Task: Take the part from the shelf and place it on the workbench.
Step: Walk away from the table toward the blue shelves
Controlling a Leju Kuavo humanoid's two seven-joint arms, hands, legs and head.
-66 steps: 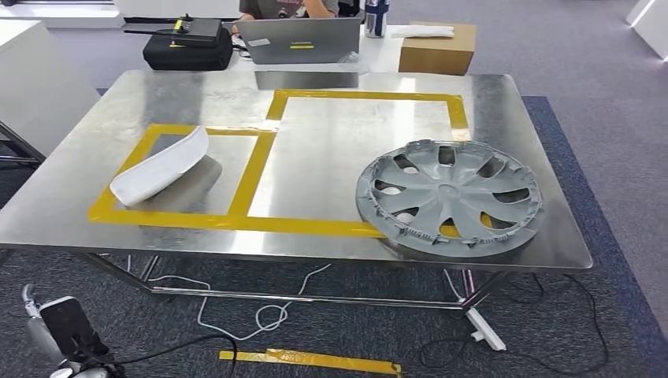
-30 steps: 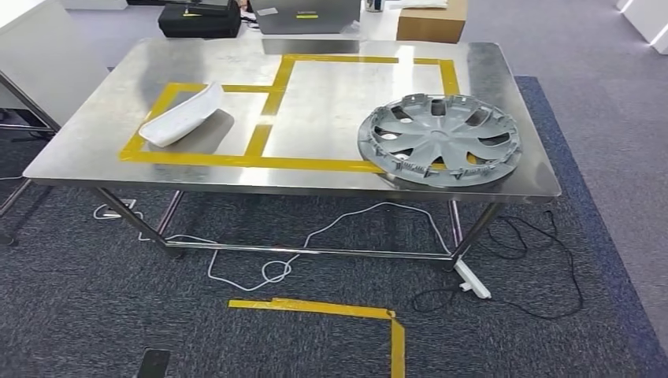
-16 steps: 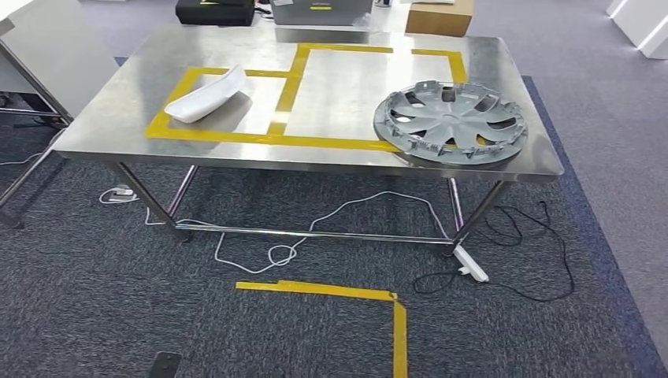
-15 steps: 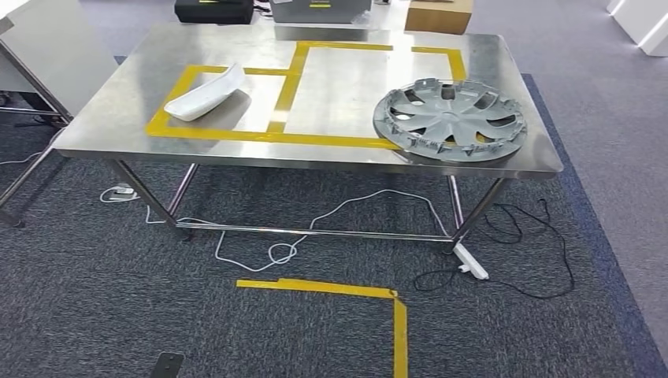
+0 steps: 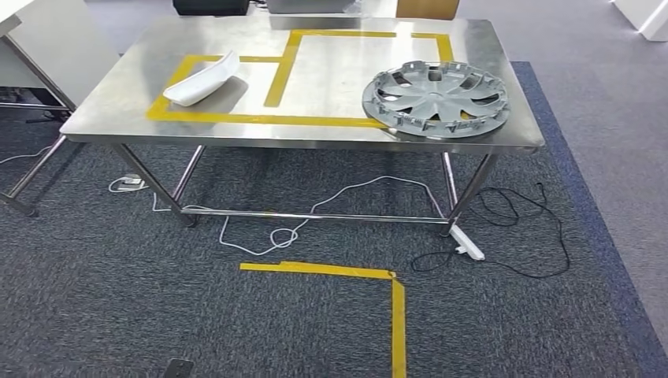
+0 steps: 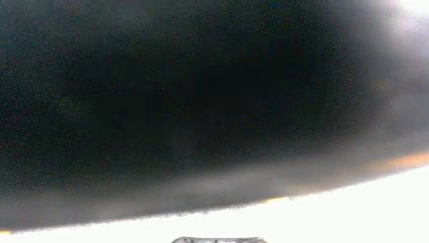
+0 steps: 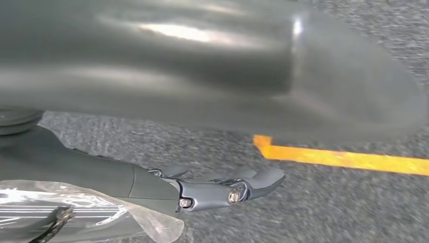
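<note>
Head view: a grey round plastic wheel cover (image 5: 435,99) is seen lying flat near the right front edge of the steel workbench (image 5: 331,75); a white curved plastic part (image 5: 202,80) is framed by yellow tape. Right wrist view: the right hand (image 7: 212,188) is shown with fingers (image 7: 260,181) extended together over grey carpet (image 7: 324,207), holding nothing. Left wrist view: blurred dark; fingers cannot be told.
</note>
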